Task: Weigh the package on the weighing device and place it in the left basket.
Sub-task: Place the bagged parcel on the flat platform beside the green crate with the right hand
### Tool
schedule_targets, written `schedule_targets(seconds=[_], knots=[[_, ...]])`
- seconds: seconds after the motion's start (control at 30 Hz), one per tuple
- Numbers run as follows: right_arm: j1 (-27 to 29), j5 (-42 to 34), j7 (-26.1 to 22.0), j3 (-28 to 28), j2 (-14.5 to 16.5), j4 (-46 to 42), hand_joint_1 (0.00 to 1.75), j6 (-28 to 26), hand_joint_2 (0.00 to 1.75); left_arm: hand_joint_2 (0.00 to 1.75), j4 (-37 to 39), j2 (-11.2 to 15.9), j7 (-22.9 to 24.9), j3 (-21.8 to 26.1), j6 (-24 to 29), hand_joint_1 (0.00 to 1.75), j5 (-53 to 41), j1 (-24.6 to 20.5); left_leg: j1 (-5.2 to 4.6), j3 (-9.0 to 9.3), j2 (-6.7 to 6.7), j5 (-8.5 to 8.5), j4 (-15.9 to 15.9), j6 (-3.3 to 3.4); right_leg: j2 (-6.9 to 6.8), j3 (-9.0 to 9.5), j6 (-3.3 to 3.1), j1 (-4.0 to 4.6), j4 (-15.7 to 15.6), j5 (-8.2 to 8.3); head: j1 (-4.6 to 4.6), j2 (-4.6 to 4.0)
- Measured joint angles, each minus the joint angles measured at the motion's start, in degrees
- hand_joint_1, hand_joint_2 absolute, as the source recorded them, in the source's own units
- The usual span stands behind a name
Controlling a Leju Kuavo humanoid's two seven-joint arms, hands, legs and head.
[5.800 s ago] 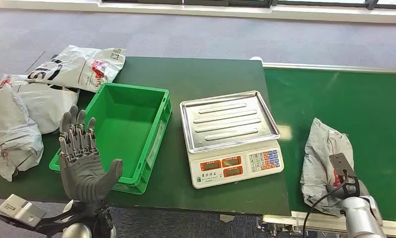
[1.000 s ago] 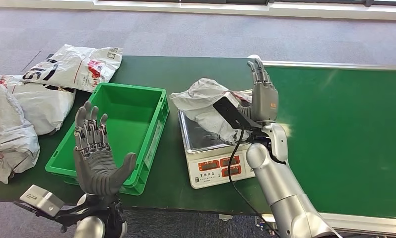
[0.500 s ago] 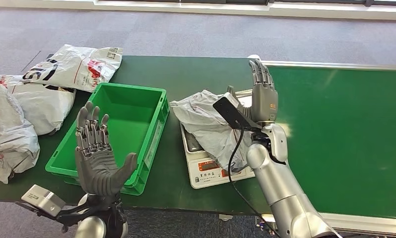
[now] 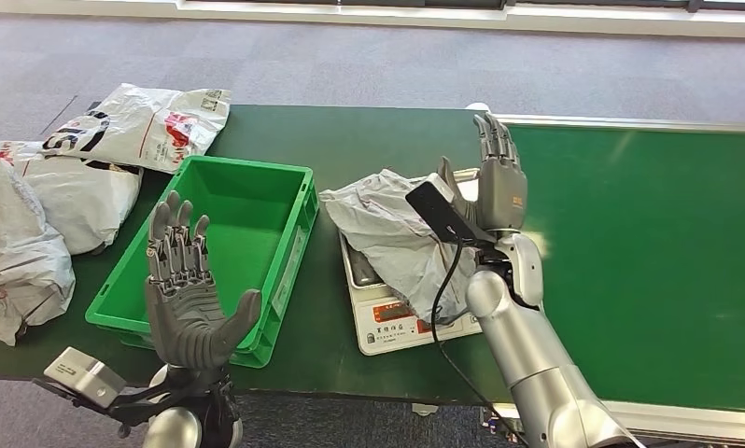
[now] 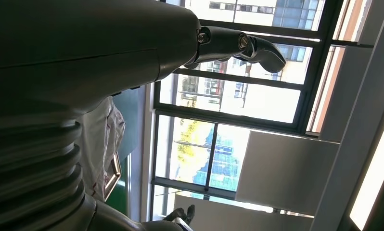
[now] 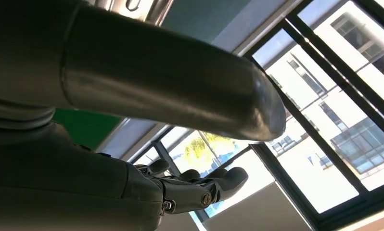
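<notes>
The grey crumpled package (image 4: pixel 387 229) lies on the scale (image 4: pixel 399 322), covering most of its tray and hanging over its left edge toward the green basket (image 4: pixel 249 167). My right hand (image 4: pixel 498 182) stands upright just right of the package, fingers straight and apart, holding nothing. In the right wrist view its thumb (image 6: pixel 156 82) is extended. My left hand (image 4: pixel 187 299) is raised in front of the basket's near edge, fingers pointing up and spread, empty. In the left wrist view a strip of the package (image 5: pixel 101 144) shows beyond the hand (image 5: pixel 84 48).
Several other grey mail bags (image 4: pixel 149 117) lie on the table left of the basket, one near the left edge (image 4: pixel 23 252). The green conveyor belt (image 4: pixel 649 261) stretches to the right of the scale. The basket holds nothing.
The package has come from the conveyor onto the scale, and in the last second it slumped down over the tray's left front. My right hand has let go and shifted slightly right.
</notes>
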Motion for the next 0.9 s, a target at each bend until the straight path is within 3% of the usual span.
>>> schedule_targets(seconds=[0.03,0.17,0.27,0.37,0.5,0.7,0.9], knots=[[0.67,-0.45,-1.82,-0.41,0.02,-1.39,0.0,-0.85,1.75,1.75,0.03,0.02,0.0,-0.02,0.47,0.0,-0.75,-0.05,0.0,0.01,-0.01,0.0,0.02,0.0,0.0,-0.01,0.0,0.0,0.0,0.0,0.0,0.0],[9.66,-3.24,-18.55,-6.08,1.69,-21.34,0.0,-3.05,1.75,1.75,1.34,0.48,0.92,-0.19,6.77,0.0,-14.42,-3.09,0.0,-0.14,-0.45,0.02,0.05,-0.02,-0.41,-0.04,-0.03,0.01,0.0,-0.05,-0.01,0.0],[16.36,-5.89,-23.98,-8.79,2.8,-38.02,0.0,-3.22,1.75,1.75,4.56,0.82,4.59,-0.21,9.45,0.0,-28.98,-8.62,0.0,-0.17,-0.64,0.01,0.04,-0.02,-0.67,0.01,-0.05,0.0,-0.01,-0.15,0.01,0.0],[21.1,-7.86,-25.83,-10.28,3.41,-49.91,0.0,-3.19,1.75,1.75,8.61,1.26,8.17,-0.28,9.84,0.0,-37.88,-14.62,0.0,-0.19,-0.47,-0.02,0.05,-0.02,-0.55,-0.01,-0.05,-0.03,-0.01,-0.13,0.02,0.0],[23.64,-8.83,-26.37,-11.86,3.62,-58.45,0.0,-3.05,1.75,1.75,12.48,1.8,10.96,-0.8,9.6,0.0,-43.03,-20.02,-0.04,-0.09,-0.19,-0.02,0.07,0.0,-0.3,-0.04,-0.02,-0.06,-0.01,-0.03,0.0,0.0],[24.08,-6.38,-22.93,-13.16,3.62,-64.07,0.0,-2.99,1.75,1.75,23.02,3.13,17.91,-4.49,6.7,0.0,-56.72,-31.52,-0.06,-0.12,-0.2,0.15,0.09,-0.04,-0.32,-0.04,-0.01,-0.06,0.0,0.14,0.01,0.0],[24.16,-5.16,-21.68,-13.29,3.62,-65.95,0.0,-2.88,1.75,1.75,30.99,3.63,19.02,-6.76,7.17,0.0,-58.48,-38.2,-0.06,-0.11,-0.13,0.17,0.09,-0.04,-0.2,-0.06,-0.01,-0.06,0.02,0.19,0.01,0.0]])
